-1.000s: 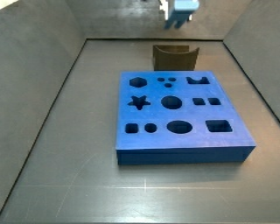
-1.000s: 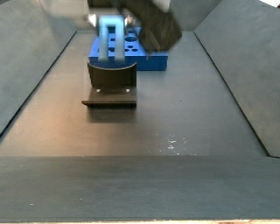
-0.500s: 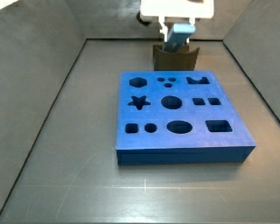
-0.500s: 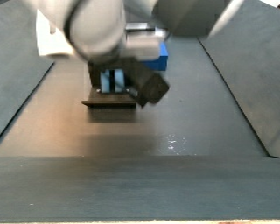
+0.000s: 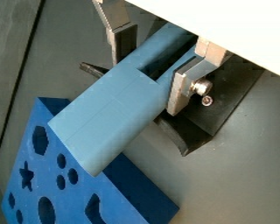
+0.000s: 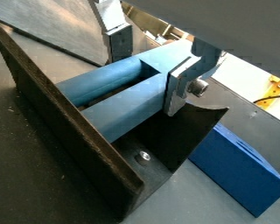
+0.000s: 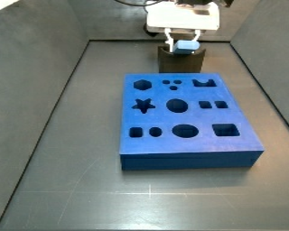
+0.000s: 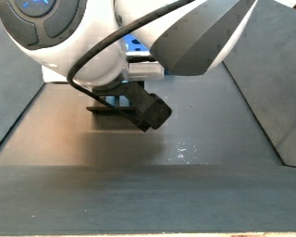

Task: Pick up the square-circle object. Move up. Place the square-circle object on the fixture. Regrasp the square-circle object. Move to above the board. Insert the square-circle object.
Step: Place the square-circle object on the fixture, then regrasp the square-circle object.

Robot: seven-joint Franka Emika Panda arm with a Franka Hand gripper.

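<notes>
Square-circle object (image 5: 113,109): a pale blue peg pinched between the silver fingers (image 5: 184,83) in both wrist views; in a wrist view (image 6: 119,87) it lies low in the fixture's notch, and whether it bears on the notch I cannot tell.
Gripper (image 5: 152,59): pressed together on the peg, one plate on each flank, the dark pads against its sides; in a side view it hangs directly over the fixture at the far end of the floor (image 7: 183,38).
Fixture (image 6: 78,140): dark bracket on its base plate, just beyond the board at its 12 o'clock in a side view (image 7: 181,61).
Board (image 7: 187,122): blue slab with every hole empty; nothing is inserted.
Progress: pick-up and lift look done; by my judgement the placing on the fixture is in hand, since the jaws have not let go. Release, regrasp, travel above the board and insertion remain.
Wrist views only: the bolt in the base plate (image 6: 140,157).
Side views only: the whole board layout; in a side view the arm's body (image 8: 126,42) hides the grip, leaving the fixture's base (image 8: 111,107) and parts of the peg visible.
</notes>
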